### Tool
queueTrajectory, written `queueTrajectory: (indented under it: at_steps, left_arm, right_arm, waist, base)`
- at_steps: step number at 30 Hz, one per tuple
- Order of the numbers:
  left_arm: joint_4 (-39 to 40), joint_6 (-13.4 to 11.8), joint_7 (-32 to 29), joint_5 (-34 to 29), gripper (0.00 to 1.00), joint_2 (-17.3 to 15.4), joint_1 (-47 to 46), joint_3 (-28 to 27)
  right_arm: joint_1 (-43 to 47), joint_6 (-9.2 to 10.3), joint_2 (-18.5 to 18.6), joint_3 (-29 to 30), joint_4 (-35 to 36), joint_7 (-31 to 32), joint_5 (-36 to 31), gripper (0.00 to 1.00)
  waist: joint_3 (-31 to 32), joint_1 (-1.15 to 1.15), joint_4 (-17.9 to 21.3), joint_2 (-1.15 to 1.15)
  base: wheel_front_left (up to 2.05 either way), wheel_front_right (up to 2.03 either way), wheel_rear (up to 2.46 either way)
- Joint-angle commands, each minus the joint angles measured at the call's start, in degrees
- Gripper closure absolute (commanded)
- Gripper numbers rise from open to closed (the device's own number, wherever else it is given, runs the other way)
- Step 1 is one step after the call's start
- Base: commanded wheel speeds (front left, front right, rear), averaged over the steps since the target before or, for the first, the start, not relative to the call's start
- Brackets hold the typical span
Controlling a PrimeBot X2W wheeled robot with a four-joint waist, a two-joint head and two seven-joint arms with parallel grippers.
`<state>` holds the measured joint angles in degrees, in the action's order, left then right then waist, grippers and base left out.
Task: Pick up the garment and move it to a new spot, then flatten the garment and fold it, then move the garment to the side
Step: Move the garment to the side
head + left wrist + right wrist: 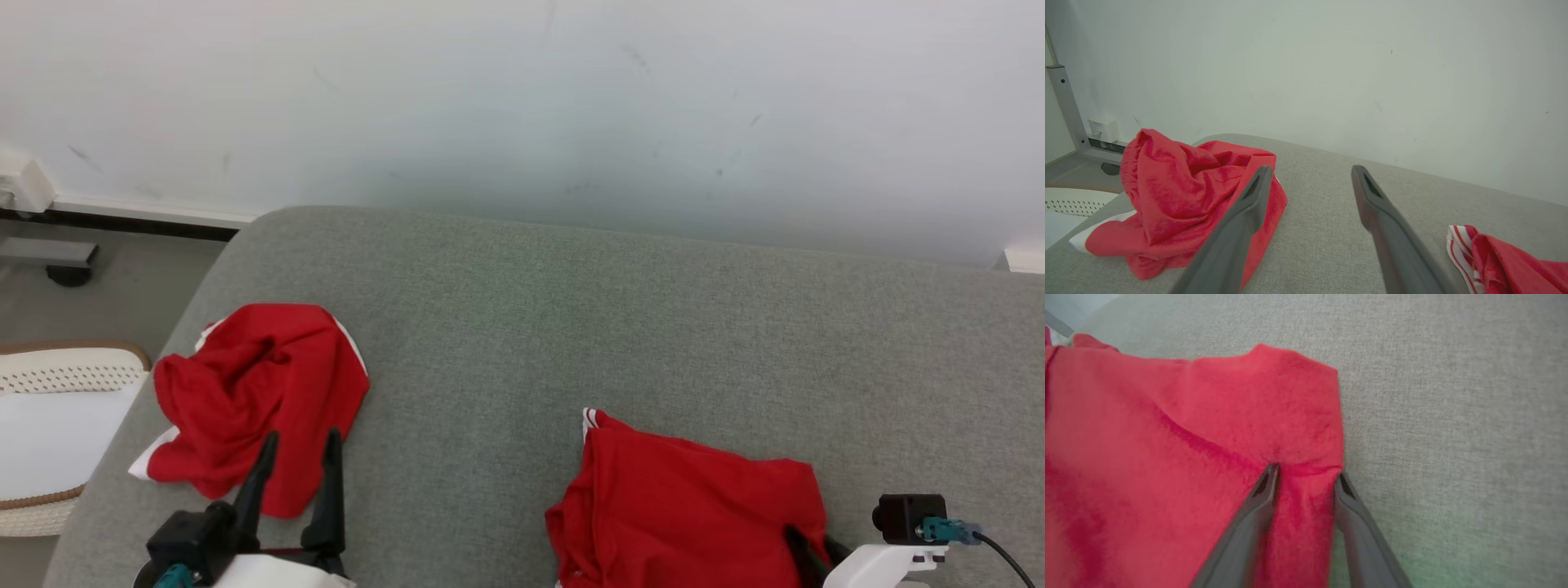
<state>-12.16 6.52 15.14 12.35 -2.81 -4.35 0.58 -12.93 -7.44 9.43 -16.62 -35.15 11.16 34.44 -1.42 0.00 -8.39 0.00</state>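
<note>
1. I am watching the right gripper, whose fingers are standing partly apart astride a narrow ridge of the red garment, right at its right-hand edge. As far as I can judge, they are not clamping it yet.
2. The bite is sitting very near the hem, so I am worrying that the cloth slips out as I lift. A thin fold like this could pull free under the garment's own weight.
3. I am also thinking that the fingertips, pressing into the grey cushion, may pinch the upholstery along with the cloth and drag when I raise the arm.
4. The garment is lying in several loose layers. I may be catching only the top one, so the rest could trail and bunch on the way to a new spot.
5. The second red garment is lying crumpled at the cushion's left end, well apart from the first, so I am not expecting a tangle.
6. The right arm is reaching in from the lower right of the head view, with its fingers angled down into the cloth.
7. The left gripper is hovering with its fingers spread wide and holding nothing. Its tips are pointing over the near edge of the second garment.
</note>
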Motion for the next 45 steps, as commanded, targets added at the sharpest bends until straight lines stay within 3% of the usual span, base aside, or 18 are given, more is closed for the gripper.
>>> queueTrajectory:
  at_steps: [1,10,20,35,45]
  left_arm:
    - [-0.02,0.01,-0.02,0.63,0.00,-0.20,-0.41,-0.15]
    - [0.41,0.25,-0.02,0.14,0.00,-0.19,-0.43,0.68]
    - [1.72,0.69,-0.02,-0.67,0.00,-0.20,-3.80,6.09]
    - [0.21,1.00,-0.02,-1.19,0.00,-0.20,-7.67,13.79]
    - [0.07,1.02,-0.02,-1.81,0.00,-0.69,-9.34,16.10]
  right_arm:
    - [0.36,-0.06,-0.46,-1.26,-1.12,0.19,0.41,1.00]
    - [-4.10,0.01,2.63,-1.96,1.26,-5.39,1.36,1.00]
    - [-12.63,0.02,6.42,-2.44,1.75,-6.39,1.00,1.00]
    - [-16.03,0.02,6.97,-0.93,0.37,-10.34,2.49,1.00]
    - [-17.74,0.02,7.35,-0.73,0.47,-12.26,3.20,1.00]
  waist:
    - [-0.04,0.00,0.01,0.00]
    - [0.21,0.00,2.11,0.00]
    - [-1.91,0.00,9.74,0.00]
    - [-4.41,0.00,23.90,0.00]
    - [-7.05,0.00,27.18,0.00]
  base:
    - [0.00,0.00,0.00]
    - [0.00,0.00,0.00]
    - [0.00,0.00,0.00]
    - [0.00,0.00,0.00]
    - [0.00,0.00,0.00]
